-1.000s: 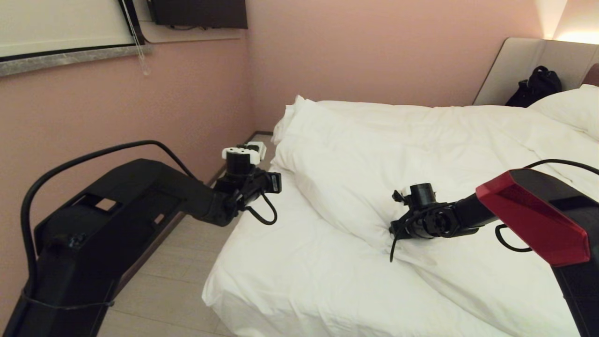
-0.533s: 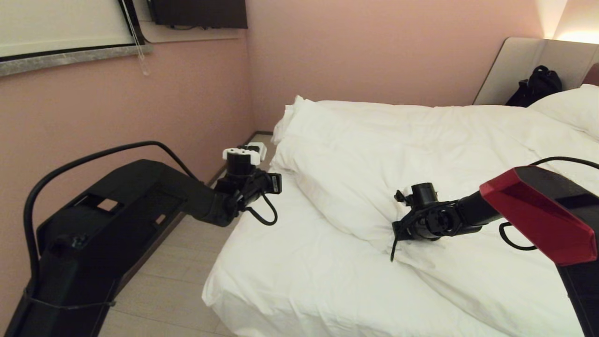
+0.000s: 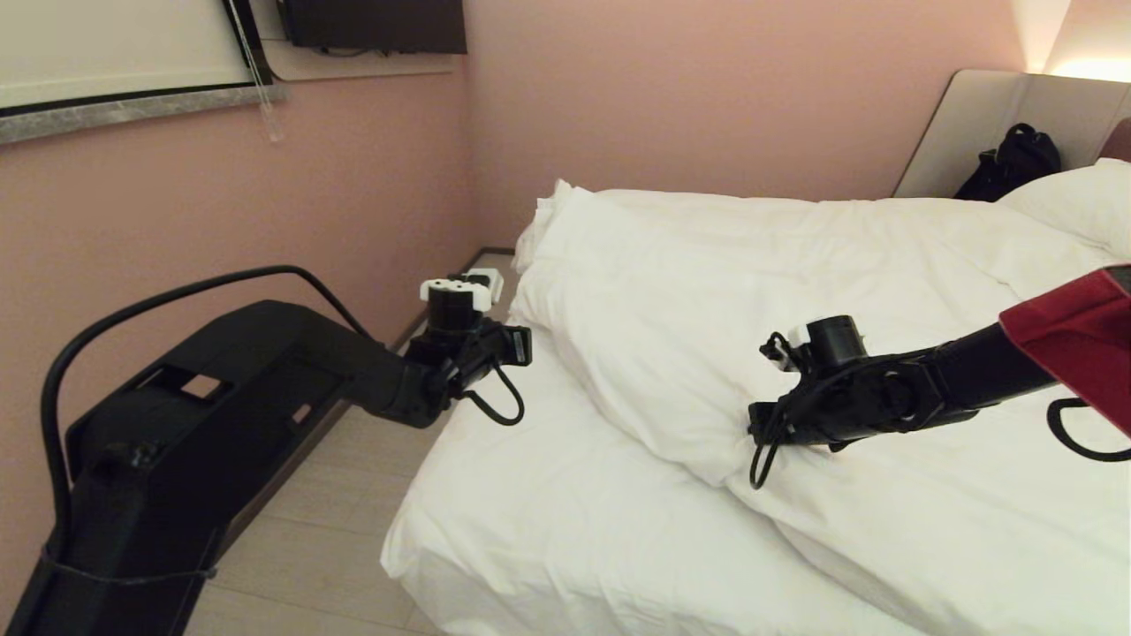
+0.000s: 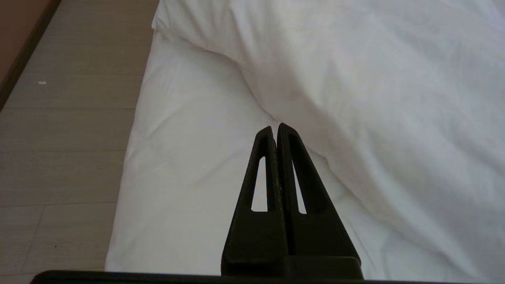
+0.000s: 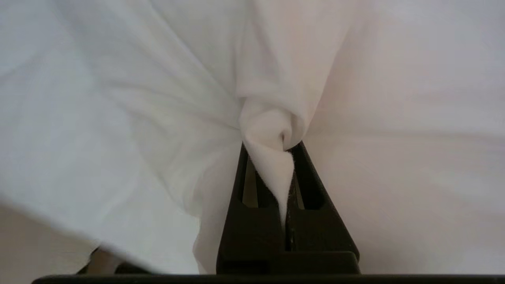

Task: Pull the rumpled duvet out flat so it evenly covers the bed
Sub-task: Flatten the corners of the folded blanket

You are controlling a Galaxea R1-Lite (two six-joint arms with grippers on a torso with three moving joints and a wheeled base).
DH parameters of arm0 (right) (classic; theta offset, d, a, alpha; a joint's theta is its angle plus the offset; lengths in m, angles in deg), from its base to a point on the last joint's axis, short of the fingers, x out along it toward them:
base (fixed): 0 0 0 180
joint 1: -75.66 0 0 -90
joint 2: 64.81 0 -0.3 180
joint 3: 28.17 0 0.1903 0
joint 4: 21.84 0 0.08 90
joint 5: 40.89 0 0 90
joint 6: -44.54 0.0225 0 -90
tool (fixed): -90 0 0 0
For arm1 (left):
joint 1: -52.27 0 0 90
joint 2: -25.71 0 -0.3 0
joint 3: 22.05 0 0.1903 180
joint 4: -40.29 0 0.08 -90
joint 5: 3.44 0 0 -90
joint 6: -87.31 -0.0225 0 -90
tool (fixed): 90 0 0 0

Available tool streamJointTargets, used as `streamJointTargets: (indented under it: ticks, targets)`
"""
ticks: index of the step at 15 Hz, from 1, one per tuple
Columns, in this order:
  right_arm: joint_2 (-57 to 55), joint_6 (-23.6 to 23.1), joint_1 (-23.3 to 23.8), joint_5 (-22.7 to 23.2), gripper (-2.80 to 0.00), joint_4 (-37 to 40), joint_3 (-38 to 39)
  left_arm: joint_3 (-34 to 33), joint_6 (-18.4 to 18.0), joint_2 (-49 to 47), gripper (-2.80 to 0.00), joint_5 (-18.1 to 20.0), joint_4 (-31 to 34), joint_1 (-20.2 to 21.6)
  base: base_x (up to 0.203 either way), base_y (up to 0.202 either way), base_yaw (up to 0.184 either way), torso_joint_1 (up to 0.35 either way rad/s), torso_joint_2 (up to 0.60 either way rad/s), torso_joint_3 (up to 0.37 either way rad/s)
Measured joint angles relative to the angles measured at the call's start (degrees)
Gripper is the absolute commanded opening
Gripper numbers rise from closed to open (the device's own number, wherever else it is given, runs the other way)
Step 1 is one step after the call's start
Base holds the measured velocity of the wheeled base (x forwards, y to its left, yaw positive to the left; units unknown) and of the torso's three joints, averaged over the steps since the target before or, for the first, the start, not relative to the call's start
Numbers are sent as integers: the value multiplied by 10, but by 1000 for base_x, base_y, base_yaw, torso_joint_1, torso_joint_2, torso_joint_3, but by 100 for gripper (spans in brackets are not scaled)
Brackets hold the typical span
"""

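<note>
- Left gripper (image 4: 275,130): black fingers pressed together on nothing, parked just inside the bed's left edge, over the bare white fitted sheet (image 3: 565,521) near the foot corner of the wide low bed (image 3: 442,583).
- Thick, puffy white duvet (image 3: 751,265): it lies on the bed, bunched toward the far side and the headboard end. Its near-left edge runs diagonally across the mattress, so the foot-left portion of the bed is uncovered.
- Right gripper (image 5: 285,173): to the right of that diagonal edge, black fingers clamped on a twisted pinch of duvet fabric, with creases radiating from the pinch.
- Progress, as a judgement: the grasp is made; the pull toward the bed's uncovered corner and the evening-out remain.
- Duvet surface: soft, wrinkled, rumpled along the folded edge.
</note>
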Motion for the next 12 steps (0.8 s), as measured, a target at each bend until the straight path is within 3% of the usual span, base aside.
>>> streamJointTargets:
  ticks: [6,12]
  targets:
    - [131,-6,-13,96,-280,0,117,-5,1,10,-280,-3,0,-2,0,0,0,0,0,0]
    - [247,-33,1,155,-280,-2,220,-17,2,17,-280,-3,2,-26,0,0,0,0,0,0]
